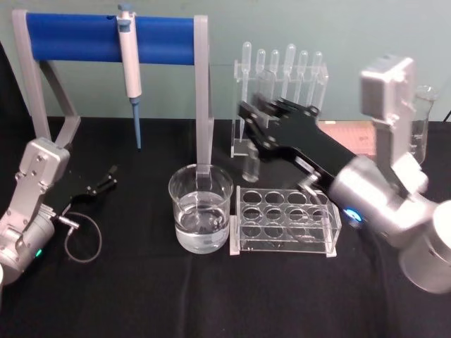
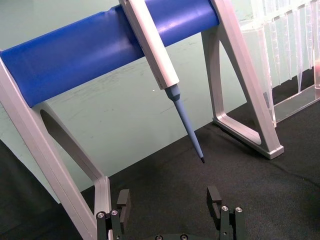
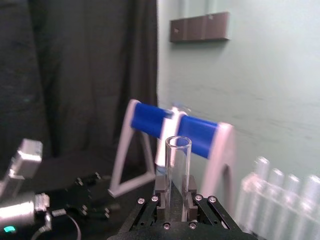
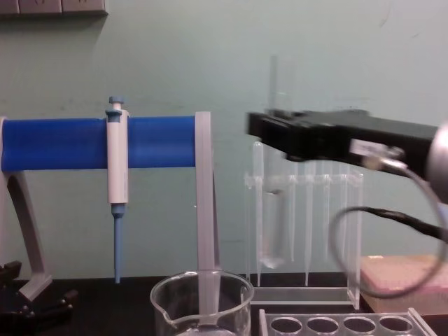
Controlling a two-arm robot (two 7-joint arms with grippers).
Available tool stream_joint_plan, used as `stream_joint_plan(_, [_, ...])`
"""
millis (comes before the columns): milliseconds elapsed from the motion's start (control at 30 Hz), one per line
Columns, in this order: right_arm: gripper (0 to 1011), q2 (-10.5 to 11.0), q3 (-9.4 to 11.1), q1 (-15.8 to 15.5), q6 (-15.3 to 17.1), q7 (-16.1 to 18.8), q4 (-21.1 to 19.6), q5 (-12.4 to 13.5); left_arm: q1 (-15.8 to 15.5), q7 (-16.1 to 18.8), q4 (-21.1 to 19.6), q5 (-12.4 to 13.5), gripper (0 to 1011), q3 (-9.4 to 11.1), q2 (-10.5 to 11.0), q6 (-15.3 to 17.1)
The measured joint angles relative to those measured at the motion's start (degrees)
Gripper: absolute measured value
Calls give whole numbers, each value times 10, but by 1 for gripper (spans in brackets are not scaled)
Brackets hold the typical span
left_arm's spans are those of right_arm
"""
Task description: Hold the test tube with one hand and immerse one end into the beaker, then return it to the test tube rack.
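Black two-fingered right gripper (image 3: 176, 189) is closed around the middle of a long clear glass test tube (image 3: 177, 160), held upright; left gripper (image 2: 170, 197) is parked, spread wide.

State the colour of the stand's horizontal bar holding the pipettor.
The bar is bright blue, best seen in the chest view.

You have beaker (image 1: 201, 208) just left of test tube rack (image 1: 284, 220); pipette stand (image 1: 77, 39) behind beaker; test tube (image 1: 251, 167) upright between rack and pipette holder (image 1: 282, 77) behind it.

Glossy glass beaker (image 1: 184, 211), matt black cloth (image 1: 141, 296)
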Motion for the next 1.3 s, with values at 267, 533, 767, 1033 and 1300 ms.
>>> stream_joint_plan(267, [225, -45, -53, 63, -3, 13, 71, -14, 0, 0, 0, 0, 1000, 0, 0, 0])
stream_joint_plan(533, [225, -66, -76, 78, -31, 22, 153, -28, 0, 0, 0, 0, 1000, 0, 0, 0])
stream_joint_plan(767, [226, -73, -84, 73, -59, 33, 199, -33, 0, 0, 0, 0, 1000, 0, 0, 0])
stream_joint_plan(1033, [225, -75, -86, 62, -73, 38, 217, -40, 0, 0, 0, 0, 1000, 0, 0, 0])
stream_joint_plan(1300, [225, -75, -85, 61, -73, 38, 216, -41, 0, 0, 0, 0, 1000, 0, 0, 0])
